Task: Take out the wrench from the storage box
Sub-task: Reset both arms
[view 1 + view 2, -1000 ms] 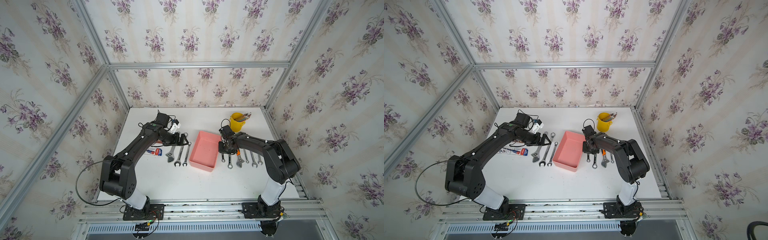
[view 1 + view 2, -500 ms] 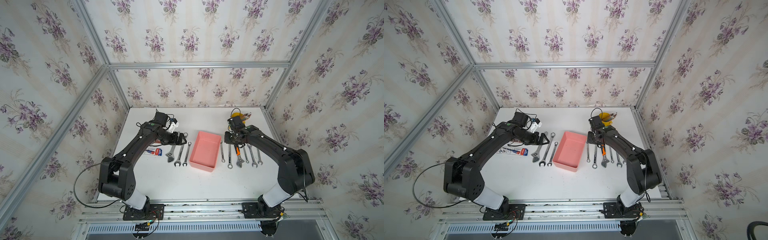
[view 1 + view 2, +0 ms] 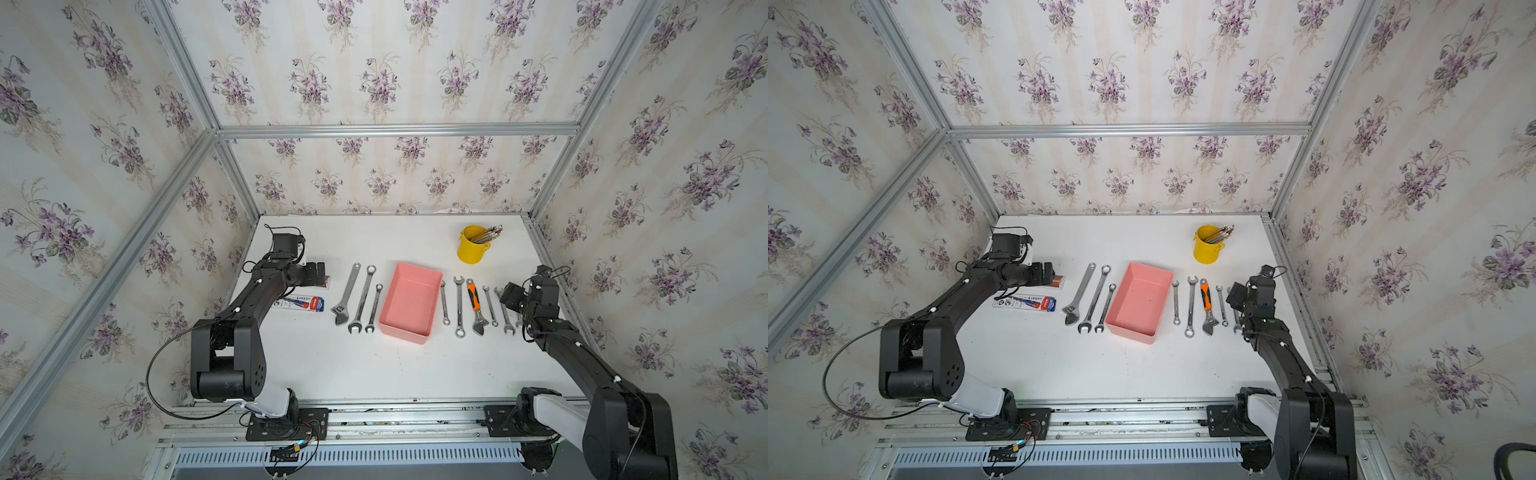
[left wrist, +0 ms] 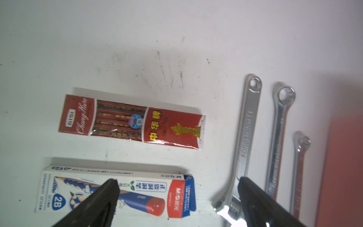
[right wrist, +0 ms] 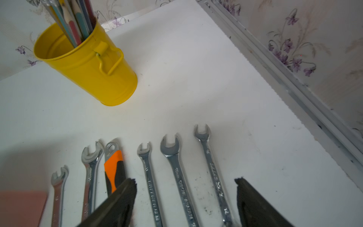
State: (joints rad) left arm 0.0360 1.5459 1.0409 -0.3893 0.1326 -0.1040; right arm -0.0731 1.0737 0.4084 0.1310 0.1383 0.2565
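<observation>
The pink storage box [image 3: 411, 303] [image 3: 1139, 301] lies mid-table, and only its bare floor shows inside. Three steel wrenches [image 3: 362, 299] [image 4: 248, 125] lie on the table to its left. Several more lie to its right, among them an orange-handled adjustable wrench [image 3: 475, 305] [image 5: 114, 171]. My right gripper [image 3: 509, 295] [image 3: 1236, 295] [image 5: 183, 181] hovers open above the rightmost wrenches and holds nothing. Over the pencil packs at the left, my left gripper [image 3: 319, 274] [image 3: 1049, 274] [image 4: 177, 180] stands open and empty.
A yellow cup of pencils [image 3: 473, 245] [image 5: 86, 62] stands behind the right-hand wrenches. A red pencil pack [image 4: 131, 121] and a blue-and-white pencil box [image 3: 305, 302] [image 4: 117, 192] lie at the left. The aluminium frame rail [image 5: 294, 78] borders the table's right edge.
My right gripper swung from beside the box's right wall out to the right-hand end of the wrench row and opened wide. The left gripper drew back a little to the left.
</observation>
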